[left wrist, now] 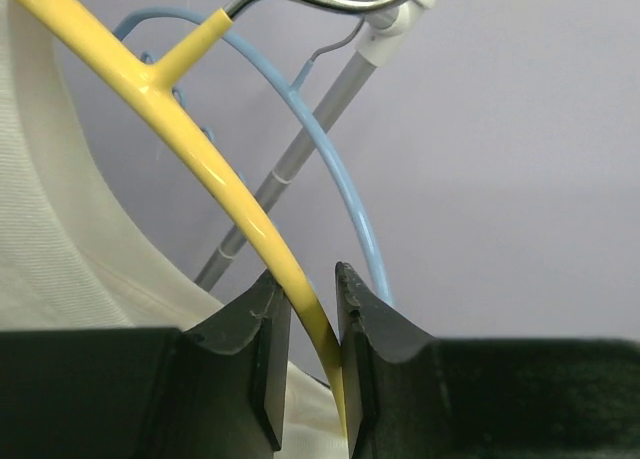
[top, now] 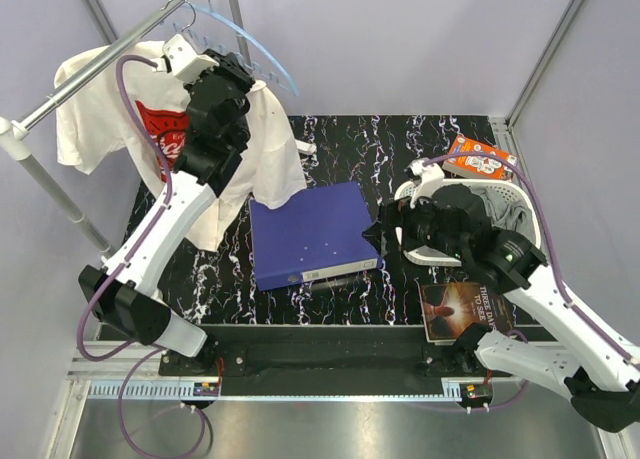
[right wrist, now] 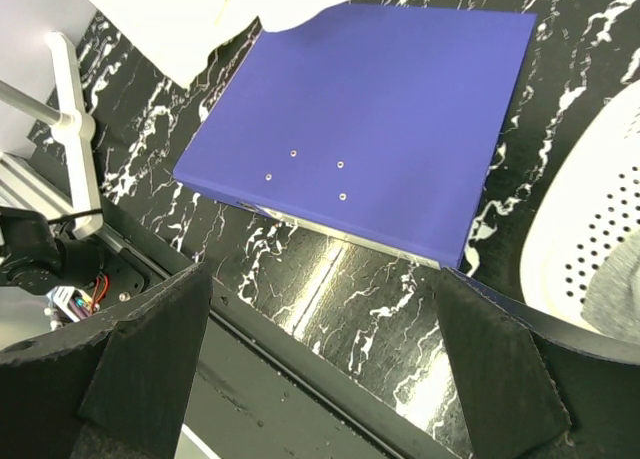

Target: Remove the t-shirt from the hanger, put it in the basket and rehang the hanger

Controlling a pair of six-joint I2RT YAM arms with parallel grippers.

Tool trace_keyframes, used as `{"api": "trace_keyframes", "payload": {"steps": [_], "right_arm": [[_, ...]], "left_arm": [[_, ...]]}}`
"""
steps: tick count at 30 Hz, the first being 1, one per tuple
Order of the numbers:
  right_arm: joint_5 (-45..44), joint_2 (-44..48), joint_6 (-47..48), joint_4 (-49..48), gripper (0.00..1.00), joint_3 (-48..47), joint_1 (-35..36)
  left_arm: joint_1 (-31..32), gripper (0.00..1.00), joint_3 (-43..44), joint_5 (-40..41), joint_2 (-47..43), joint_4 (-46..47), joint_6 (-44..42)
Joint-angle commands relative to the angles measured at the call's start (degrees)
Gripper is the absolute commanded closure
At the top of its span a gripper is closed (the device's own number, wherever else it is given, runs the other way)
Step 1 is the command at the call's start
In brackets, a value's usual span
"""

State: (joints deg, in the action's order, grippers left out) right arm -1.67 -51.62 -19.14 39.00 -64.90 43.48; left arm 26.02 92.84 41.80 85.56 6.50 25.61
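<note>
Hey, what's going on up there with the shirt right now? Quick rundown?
Left hand pinching yellow hanger arm. T-shirt hanging on it, not yet off. Right hand wide open, empty, over purple binder. Blue hanger crowds close behind.

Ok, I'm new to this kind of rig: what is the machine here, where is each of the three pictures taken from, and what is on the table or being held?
The machine is two robot arms bolted at the near edge of a black marbled table. The top picture looks down from above and behind them; the other two come from a small camera on each wrist.

The left gripper is raised to a clothes rail, where a white t-shirt hangs. Its wrist view shows its fingers nearly shut around the arm of a yellow hanger; a blue hanger hangs behind.

The right gripper hovers wide open and empty above the table, near a blue binder.

Also on the table: a white basket with grey cloth inside, an orange box and a dark book.
</note>
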Motion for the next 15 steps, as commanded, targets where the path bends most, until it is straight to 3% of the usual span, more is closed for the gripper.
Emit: {"api": "trace_keyframes", "payload": {"steps": [1, 7, 15], "right_arm": [[1.49, -3.22, 0.94, -4.11, 0.00, -1.28, -0.07], [5.09, -6.65, 3.75, -10.69, 0.00, -1.80, -0.07], [4.84, -12.89, 6.13, -12.64, 0.00, -8.39, -0.07]], "left_arm": [[1.22, 1.00, -0.90, 0.83, -5.84, 4.22, 2.25], [1.40, 1.00, -5.99, 0.30, -9.18, 2.47, 9.27], [1.49, 1.00, -10.21, -1.02, -11.47, 2.98, 16.40]]}}
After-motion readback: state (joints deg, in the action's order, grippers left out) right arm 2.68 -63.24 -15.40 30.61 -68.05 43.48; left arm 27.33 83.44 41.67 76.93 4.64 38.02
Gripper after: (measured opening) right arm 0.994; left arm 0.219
